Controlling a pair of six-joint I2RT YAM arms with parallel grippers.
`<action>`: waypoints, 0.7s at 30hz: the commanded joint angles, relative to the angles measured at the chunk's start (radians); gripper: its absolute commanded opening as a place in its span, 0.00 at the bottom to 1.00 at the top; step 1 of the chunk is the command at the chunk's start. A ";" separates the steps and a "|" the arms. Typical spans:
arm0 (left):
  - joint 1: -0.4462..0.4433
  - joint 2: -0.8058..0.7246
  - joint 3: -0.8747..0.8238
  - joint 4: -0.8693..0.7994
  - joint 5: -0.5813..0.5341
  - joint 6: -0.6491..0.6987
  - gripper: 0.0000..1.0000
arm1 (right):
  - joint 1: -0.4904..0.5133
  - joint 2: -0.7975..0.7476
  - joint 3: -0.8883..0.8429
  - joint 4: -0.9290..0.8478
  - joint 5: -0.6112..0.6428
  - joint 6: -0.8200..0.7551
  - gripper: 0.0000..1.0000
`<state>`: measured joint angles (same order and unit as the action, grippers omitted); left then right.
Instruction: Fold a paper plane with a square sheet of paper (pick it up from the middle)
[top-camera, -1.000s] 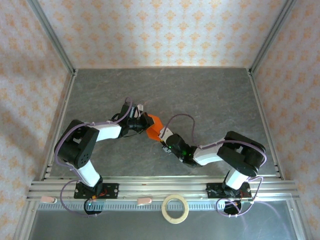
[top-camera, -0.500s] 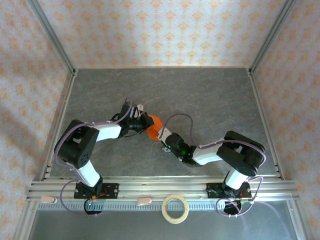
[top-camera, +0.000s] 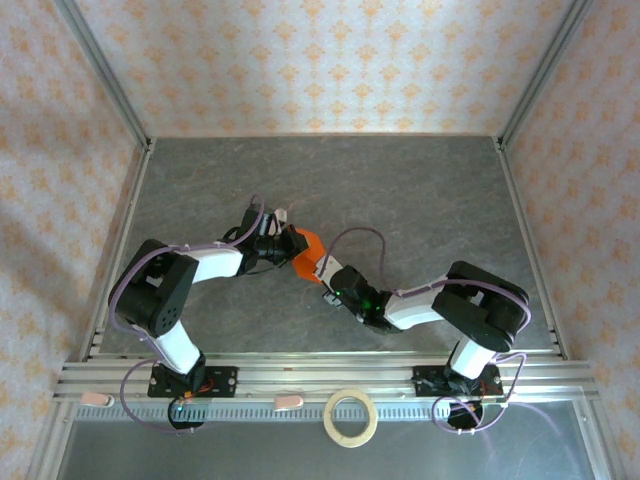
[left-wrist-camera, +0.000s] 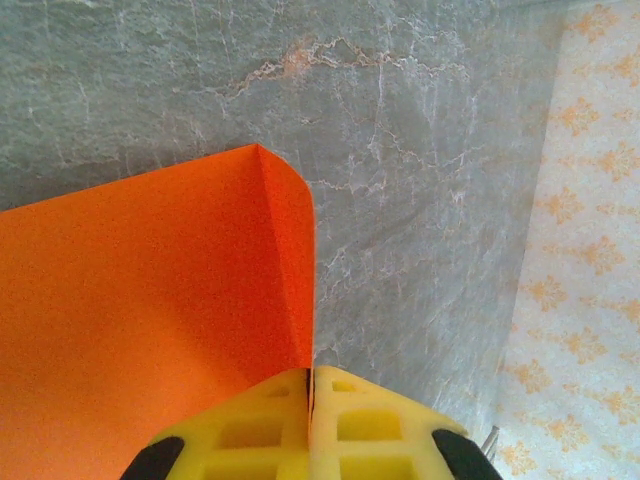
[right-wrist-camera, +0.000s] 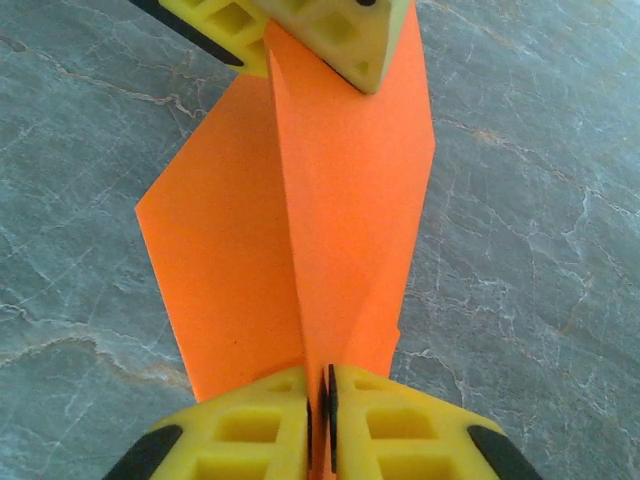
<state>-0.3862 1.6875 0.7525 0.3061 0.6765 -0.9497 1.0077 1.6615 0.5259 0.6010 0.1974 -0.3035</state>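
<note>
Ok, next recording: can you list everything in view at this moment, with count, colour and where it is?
paper plane: one, bright orange, mid-table, held by the left tool
tape ring: one, pale, on the near ledge between the arm bases
small pieces: two, pale pink, on the near ledge at left and centre; too small to identify
table: one, grey marbled
walls: three, cream with an orange pattern, around the table
rail: one, silver metal, along the near edge
arms: two, white and black, left arm and right arm reaching to mid-table
left tool: one, yellow pads, shut on one end of the plane
right tool: one, yellow pads, part open around the other end
</note>
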 joint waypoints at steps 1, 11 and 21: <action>-0.011 0.001 0.030 -0.005 0.010 0.018 0.05 | 0.004 -0.014 0.023 0.000 -0.001 0.035 0.17; -0.016 0.006 0.036 -0.013 0.003 0.021 0.05 | 0.005 -0.040 0.007 0.015 -0.013 0.051 0.10; -0.016 -0.001 0.041 -0.024 -0.001 0.027 0.05 | 0.005 -0.017 -0.002 0.000 0.000 0.068 0.15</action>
<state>-0.3992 1.6875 0.7662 0.3016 0.6762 -0.9413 1.0073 1.6466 0.5259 0.6018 0.1837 -0.2535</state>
